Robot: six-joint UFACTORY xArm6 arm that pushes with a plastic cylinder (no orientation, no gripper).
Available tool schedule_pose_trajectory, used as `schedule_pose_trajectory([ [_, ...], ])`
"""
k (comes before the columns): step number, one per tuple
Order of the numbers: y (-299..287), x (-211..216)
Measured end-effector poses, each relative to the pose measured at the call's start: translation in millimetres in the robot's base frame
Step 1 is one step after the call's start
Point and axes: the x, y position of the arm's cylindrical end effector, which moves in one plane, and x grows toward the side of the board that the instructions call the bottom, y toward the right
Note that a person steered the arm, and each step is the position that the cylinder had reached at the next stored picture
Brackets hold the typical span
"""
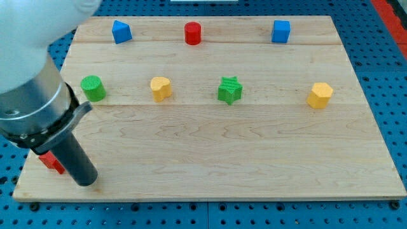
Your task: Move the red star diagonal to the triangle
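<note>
Red star block (51,161) lay near the wooden board's (254,159) lower left corner, mostly hidden behind the rod, so its shape could not be made out. My tip (85,179) rested just right of it, seemingly touching; the rod carries no fingers to open or close. Far above the red block, at the board's top edge, sat a blue triangle-like block (121,31), with a red cylinder (193,33) further right. A green cylinder (93,88) stood between the red block and the blue one.
</note>
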Motion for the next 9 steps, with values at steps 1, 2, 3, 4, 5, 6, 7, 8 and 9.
schedule_pose_trajectory([
  [1,-8.8,1.6],
  [2,-17.2,16.7],
  [3,-40.7,-16.8],
  [4,-41.8,-45.5],
  [5,-41.8,-48.1],
  [6,-60.8,-8.0],
  [7,-93.4,-23.1],
  [8,-79.1,-50.3],
  [9,-80.6,-87.6],
])
